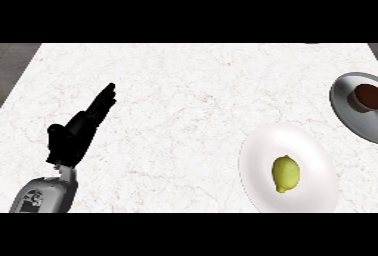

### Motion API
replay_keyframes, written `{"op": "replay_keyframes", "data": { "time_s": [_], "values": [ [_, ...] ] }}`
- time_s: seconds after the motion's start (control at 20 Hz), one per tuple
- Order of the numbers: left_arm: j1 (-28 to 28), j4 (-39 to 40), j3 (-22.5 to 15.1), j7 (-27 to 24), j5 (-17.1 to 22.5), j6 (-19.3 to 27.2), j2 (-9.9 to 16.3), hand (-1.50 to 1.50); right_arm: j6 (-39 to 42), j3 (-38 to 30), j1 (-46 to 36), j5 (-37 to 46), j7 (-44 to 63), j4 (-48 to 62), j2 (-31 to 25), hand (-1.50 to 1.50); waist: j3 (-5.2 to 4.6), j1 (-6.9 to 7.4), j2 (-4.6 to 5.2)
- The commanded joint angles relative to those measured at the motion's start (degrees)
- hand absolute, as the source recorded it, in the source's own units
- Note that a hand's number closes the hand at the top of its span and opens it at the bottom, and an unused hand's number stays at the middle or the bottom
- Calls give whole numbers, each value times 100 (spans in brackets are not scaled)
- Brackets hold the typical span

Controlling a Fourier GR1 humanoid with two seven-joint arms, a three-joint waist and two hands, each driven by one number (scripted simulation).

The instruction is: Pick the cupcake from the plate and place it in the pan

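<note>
**A:** Cupcake [365, 96] first: from the head view, the only one you have, it looks to be a dark brown thing sitting on the grey plate [347, 107] at the right edge, partly cut off by the frame. I can't make out a wrapper, so treat that name as my best reading.

**B:** So it's not on the plate?

**A:** It is, on the grey one. The white plate [289, 169], just beside the grey one and nearer you, holds only a yellow-green lemon [286, 173], lying near its middle.

**B:** And your hands?

**A:** Your left hand [77, 131] shows at the left over the white marble counter [184, 100], well apart from both dishes, fingers straight and held together, pointing up and away, holding nothing. Your right hand isn't in view at all.

**B:** Which step is this, then?

**A:** Judging by how things lie, the picking is still to come: the brown thing still rests on the grey plate. Your next move is to reach for it with your right hand, and leave the lemon where it is.
</note>
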Motion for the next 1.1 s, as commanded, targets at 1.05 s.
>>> {"op": "replay_keyframes", "data": {
  "time_s": [1.05],
  "values": [
    [359,-485,144,252,-139,-151,-122,0,1490,-85,1922,-724,-2515,-185,374,-150,-35,-149,-111]
  ]
}}
